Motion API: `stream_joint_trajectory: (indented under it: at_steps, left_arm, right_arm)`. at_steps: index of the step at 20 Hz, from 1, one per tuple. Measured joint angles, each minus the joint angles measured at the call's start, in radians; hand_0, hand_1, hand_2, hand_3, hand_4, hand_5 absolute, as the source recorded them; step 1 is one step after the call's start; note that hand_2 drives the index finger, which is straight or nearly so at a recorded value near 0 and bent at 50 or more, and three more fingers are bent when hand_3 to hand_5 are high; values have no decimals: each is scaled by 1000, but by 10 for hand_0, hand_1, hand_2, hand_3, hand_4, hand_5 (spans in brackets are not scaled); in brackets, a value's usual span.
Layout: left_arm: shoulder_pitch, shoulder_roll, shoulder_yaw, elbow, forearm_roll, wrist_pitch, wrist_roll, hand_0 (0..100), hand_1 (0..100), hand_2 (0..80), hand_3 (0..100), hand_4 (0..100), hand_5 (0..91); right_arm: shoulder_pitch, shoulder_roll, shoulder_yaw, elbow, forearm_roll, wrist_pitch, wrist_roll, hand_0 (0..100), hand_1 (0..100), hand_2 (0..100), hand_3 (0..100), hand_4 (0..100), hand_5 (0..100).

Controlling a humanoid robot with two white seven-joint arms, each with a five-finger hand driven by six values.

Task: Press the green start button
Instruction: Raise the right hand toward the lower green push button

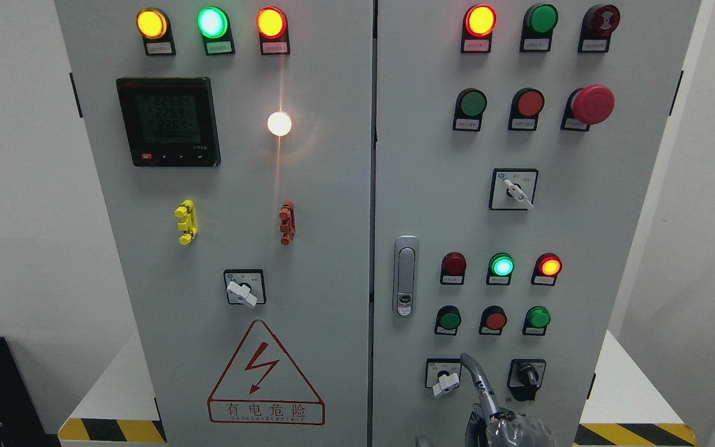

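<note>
A grey control cabinet point(332, 186) with two doors fills the head view. My right hand point(495, 415) rises from the bottom edge in front of the right door. Its index finger point(470, 367) points upward and the other fingers are curled, holding nothing. The fingertip lies between two rotary switches, roughly 60 px below the lowest button row. That row holds a green button point(450, 320), a red button point(494, 320) and another green button point(538, 317). Higher up sits a third green button point(473, 103). The left hand does not show.
A white-handled rotary switch point(445, 380) sits just left of the fingertip and a black one point(526, 376) to its right. A door latch point(404, 275) is left of the buttons. A red mushroom stop button point(592, 104) juts out at upper right. Lamps glow above.
</note>
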Motion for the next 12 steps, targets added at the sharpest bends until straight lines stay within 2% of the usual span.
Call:
stream_joint_trajectory:
  at_steps: [12]
  left_arm:
    - [0,0,0,0,0,0,0,120,556,0,0,0,0]
  right_arm:
    - [-49,0,-10,70,66,-4,-11,338,314,0,946,928,1000]
